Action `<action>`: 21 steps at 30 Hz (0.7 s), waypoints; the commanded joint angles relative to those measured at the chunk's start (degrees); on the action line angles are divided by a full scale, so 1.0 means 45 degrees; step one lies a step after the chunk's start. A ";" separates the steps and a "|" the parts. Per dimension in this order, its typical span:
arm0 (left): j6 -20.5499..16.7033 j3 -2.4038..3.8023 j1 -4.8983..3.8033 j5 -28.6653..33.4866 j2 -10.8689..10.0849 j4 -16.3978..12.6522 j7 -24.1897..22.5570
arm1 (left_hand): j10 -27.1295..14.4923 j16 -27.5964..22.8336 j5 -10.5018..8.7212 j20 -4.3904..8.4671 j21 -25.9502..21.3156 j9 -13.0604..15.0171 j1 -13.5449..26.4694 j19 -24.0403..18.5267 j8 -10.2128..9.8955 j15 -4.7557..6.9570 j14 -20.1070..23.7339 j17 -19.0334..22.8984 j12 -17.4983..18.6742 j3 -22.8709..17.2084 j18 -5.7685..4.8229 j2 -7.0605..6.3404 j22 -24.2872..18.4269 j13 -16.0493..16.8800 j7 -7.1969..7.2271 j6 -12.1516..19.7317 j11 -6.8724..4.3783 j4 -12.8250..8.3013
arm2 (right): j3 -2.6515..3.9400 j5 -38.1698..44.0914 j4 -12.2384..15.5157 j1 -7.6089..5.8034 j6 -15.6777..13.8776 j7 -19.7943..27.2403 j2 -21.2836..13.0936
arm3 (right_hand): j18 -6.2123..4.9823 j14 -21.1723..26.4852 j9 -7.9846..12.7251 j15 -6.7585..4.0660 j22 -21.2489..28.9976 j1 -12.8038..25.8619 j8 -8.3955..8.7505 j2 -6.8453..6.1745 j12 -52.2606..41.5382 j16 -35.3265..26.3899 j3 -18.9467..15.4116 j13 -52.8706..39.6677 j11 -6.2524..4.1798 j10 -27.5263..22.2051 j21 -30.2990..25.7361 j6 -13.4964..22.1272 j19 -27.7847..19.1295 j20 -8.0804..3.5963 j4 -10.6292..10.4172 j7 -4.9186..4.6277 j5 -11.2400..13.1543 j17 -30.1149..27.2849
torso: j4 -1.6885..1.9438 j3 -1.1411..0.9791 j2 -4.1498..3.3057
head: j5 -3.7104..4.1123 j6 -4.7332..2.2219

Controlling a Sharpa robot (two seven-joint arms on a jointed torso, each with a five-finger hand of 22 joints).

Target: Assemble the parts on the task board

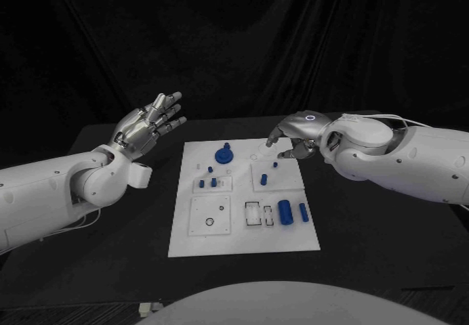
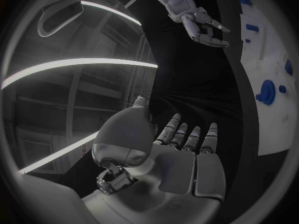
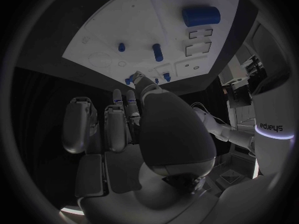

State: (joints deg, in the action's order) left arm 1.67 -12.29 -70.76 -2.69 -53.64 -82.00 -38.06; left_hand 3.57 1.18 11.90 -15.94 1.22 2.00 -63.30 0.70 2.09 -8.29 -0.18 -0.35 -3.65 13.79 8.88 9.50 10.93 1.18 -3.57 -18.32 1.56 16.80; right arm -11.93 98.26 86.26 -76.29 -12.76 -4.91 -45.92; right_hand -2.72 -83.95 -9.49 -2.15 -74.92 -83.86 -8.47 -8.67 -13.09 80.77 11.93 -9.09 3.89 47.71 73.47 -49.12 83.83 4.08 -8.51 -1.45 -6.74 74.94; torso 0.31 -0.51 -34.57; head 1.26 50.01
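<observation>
Blue parts [image 1: 285,212] lie on the white task board [image 1: 245,237] at frame centre, nearest the right hand [image 1: 293,135], fingers curled empty over its upper right corner, while the left hand [image 1: 148,125] hangs spread at upper left.

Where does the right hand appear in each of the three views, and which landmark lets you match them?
Head view: right hand hangs over the board's far right corner.
Left wrist view: the hand is seen across the table, beside the board.
Right wrist view: the hand rises through the circle's middle, fingers toward the board.
Shared landmark: the white board.
</observation>
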 commanded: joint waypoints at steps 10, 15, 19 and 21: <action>0.1051 0.0022 0.0131 0.1075 -0.0019 -0.0233 -0.2637 | -0.0114 -0.0151 0.1069 0.0851 -0.0091 0.0010 -0.0455 -0.0055 -0.0018 0.0384 0.0029 0.0044 -0.0273 0.0252 0.0178 0.0343 -0.0670 0.0018 0.0096 0.0021 -0.0076 -0.0047 | 0.0010 0.1272 -0.0843 0.0380 0.1241 -0.0397 0.0633 | -0.0232 -0.0664 -0.0084 0.0047 -0.2184 -0.0065 0.0188 -0.0195 0.0173 -0.0020 0.0903 0.0609 0.0147 -0.0307 -0.0164 -0.0095 0.0068 0.0003 0.0451 0.0069 -0.4104 0.0223 | 0.0093 0.0160 0.0011 | 0.0031 -0.0002; 0.1225 0.0021 0.0158 0.1080 0.0011 -0.0208 -0.2549 | -0.0125 -0.0047 0.1562 0.0579 -0.0078 0.0011 -0.1173 -0.0023 -0.0016 0.0104 0.0012 0.0016 -0.0394 0.0135 0.0163 0.0326 -0.0638 0.0025 -0.0020 -0.0016 0.0091 -0.0076 | 0.0010 0.1287 -0.1220 0.0578 0.1311 -0.0414 0.0844 | -0.0221 -0.0674 -0.0151 -0.0037 -0.2238 0.0254 0.0225 -0.0208 0.0000 0.0032 0.1081 0.0689 0.0006 -0.0074 -0.0123 -0.0128 0.0101 -0.0070 0.0688 0.0125 -0.2113 0.0289 | 0.0049 0.0186 0.0047 | -0.0107 -0.0002; 0.1301 0.0021 0.0167 0.1081 0.0016 -0.0224 -0.2512 | -0.0135 -0.0012 0.1700 0.0477 -0.0073 0.0010 -0.1358 -0.0010 -0.0017 0.0020 0.0003 0.0007 -0.0422 0.0110 0.0175 0.0325 -0.0625 0.0025 -0.0026 -0.0003 0.0113 -0.0090 | 0.0011 0.1291 -0.1479 0.0721 0.1259 -0.0410 0.0963 | -0.0214 -0.0676 -0.0201 -0.0032 -0.2253 0.0539 0.0220 -0.0170 -0.0123 0.0025 0.0912 0.0695 0.0018 0.0015 -0.0109 -0.0168 0.0122 -0.0067 0.0573 0.0103 -0.1176 0.0276 | 0.0044 0.0167 0.0034 | -0.0056 -0.0002; 0.1324 0.0021 0.0170 0.1081 -0.0014 -0.0239 -0.2474 | -0.0134 0.0018 0.1944 0.0405 -0.0069 0.0016 -0.1615 0.0003 -0.0008 -0.0014 -0.0004 0.0000 -0.0469 0.0059 0.0202 0.0320 -0.0619 0.0028 -0.0061 -0.0058 0.0152 -0.0127 | 0.0011 0.1291 -0.1611 0.0770 0.1202 -0.0353 0.1010 | -0.0209 -0.0685 -0.0270 -0.0034 -0.2262 0.0396 0.0141 -0.0108 -0.0201 0.0040 0.1077 0.0704 0.0025 0.0094 -0.0099 -0.0349 0.0137 -0.0070 0.0721 0.0074 -0.2257 0.0296 | 0.0053 0.0151 0.0021 | -0.0029 -0.0002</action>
State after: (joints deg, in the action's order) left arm 6.14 -12.26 -70.06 1.38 -53.66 -82.87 -38.66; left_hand 2.96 0.88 20.34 -13.63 0.99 2.00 -70.14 0.77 2.09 -7.80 -0.23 -0.26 -5.56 14.35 9.76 10.96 8.06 1.26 -3.69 -18.44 1.76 16.18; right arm -11.92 103.09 79.31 -72.99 -7.88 -5.57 -41.45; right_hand -2.71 -83.95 -10.62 -2.15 -74.91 -81.85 -7.70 -9.49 -13.82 80.76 16.72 -5.99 3.86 47.69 72.87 -50.37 83.83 4.09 -5.59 -1.11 -15.64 74.93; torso 0.57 0.26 -34.41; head 1.01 50.01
